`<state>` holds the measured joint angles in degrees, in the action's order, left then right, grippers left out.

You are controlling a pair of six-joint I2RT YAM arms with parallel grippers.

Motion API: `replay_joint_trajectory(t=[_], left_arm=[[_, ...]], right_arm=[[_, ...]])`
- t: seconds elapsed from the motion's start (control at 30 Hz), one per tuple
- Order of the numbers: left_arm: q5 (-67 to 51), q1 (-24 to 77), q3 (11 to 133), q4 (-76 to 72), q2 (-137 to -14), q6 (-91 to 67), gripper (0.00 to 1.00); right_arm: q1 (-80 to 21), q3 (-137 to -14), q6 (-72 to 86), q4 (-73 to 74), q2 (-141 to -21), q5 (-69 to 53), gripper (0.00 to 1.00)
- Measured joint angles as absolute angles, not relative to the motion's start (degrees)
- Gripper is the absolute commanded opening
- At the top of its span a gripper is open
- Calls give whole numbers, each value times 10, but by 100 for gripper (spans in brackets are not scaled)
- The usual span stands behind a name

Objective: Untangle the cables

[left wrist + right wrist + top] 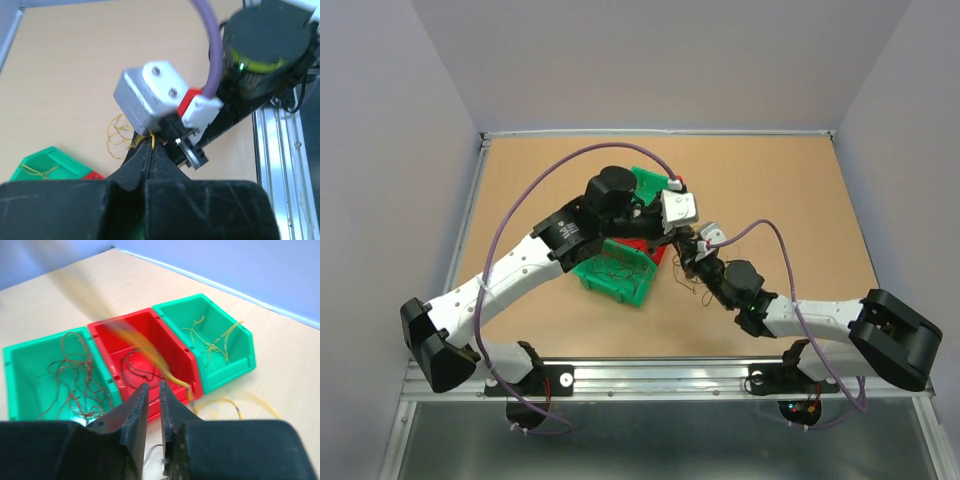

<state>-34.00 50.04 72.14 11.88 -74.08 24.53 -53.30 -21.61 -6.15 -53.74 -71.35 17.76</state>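
Observation:
The cables are thin wires. A yellow cable (152, 139) is pinched at the tips of my left gripper (151, 143), which is shut on it; its loose yellow loops (119, 137) hang in the air beside the tips. My right gripper (152, 388) hovers just in front of the red bin (176, 351), its jaws a narrow gap apart with nothing between the tips. A blurred yellow-orange cable (150, 352) hangs across the red bin right past the right fingers. In the top view both grippers (672, 240) meet at the bins.
Three bins stand in a row: a green bin (15, 375) with brown wires, the red one with dark wires, and another green bin (245, 352) with yellowish wires. More yellow wire (232, 404) hangs over the table. The right arm's wrist camera (147, 92) is just beyond my left fingers.

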Motion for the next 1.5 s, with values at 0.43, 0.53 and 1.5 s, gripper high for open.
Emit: replay_joint_trajectory(t=[0.43,0.53,1.5], left_arm=[[-110,493,1118,102,-783,150,0],[-81,457,1135,90,-796,119,0],[-316,213,1116,53,-906,11,0]], right_arm=[[-320,-185,110,-563,-700,294,6],[-238,-173,170,-560,-698,282,7],[-45,-159,296,-601,-712,-118,100]])
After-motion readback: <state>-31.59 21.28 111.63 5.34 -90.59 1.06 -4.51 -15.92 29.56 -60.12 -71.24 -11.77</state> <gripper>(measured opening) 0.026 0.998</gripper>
